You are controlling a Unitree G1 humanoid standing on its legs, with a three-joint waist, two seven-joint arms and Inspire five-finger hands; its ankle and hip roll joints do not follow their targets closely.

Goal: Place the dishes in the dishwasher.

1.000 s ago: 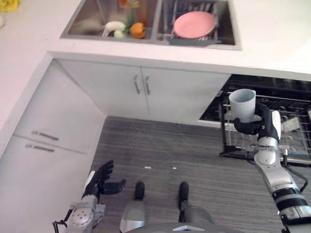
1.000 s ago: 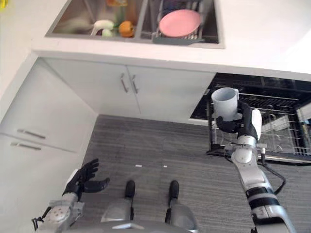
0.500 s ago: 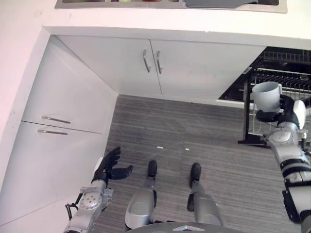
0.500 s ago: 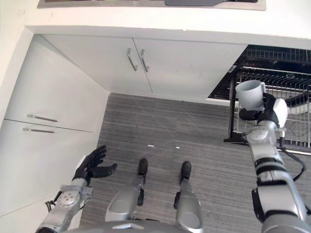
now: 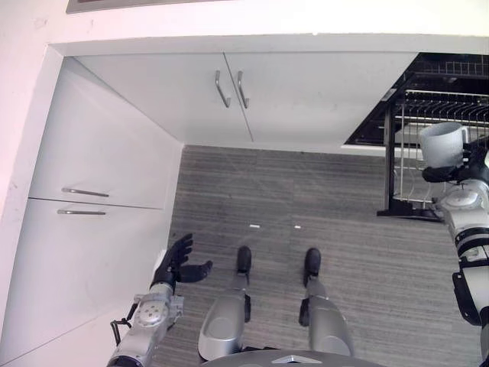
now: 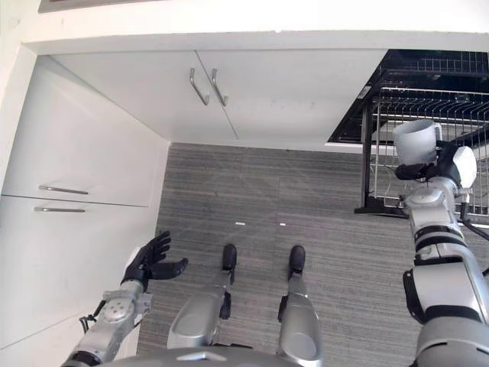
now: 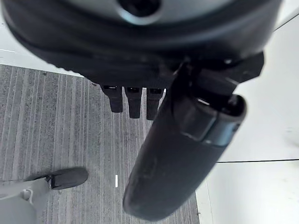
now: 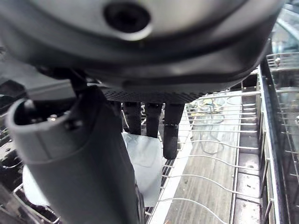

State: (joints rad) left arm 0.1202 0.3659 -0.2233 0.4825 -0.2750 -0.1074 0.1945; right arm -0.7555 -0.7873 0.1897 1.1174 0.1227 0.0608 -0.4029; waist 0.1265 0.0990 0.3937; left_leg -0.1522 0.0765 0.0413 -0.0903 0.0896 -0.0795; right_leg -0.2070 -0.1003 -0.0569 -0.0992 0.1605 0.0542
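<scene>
Cup carried to the rack's front corner

The view has swung down over the last second, so the sink with its pink plate has dropped out at the top; that is the camera moving, not the things. Against the rack (image 6: 458, 115) itself, the right hand (image 6: 439, 170) has carried the cup (image 6: 416, 140) further in: it now sits over the rack's front left corner, upright, mouth up, fingers curled round its lower wall. In the right wrist view the cup (image 8: 140, 158) shows pale past the fingers (image 8: 170, 130), with rack wires beneath. I judge the carry nearly over; lowering the cup between the wires and letting go remain. The left hand (image 5: 176, 264) hangs low by the cabinet (image 5: 99, 199), fingers loosely spread, holding nothing, much as before.
</scene>
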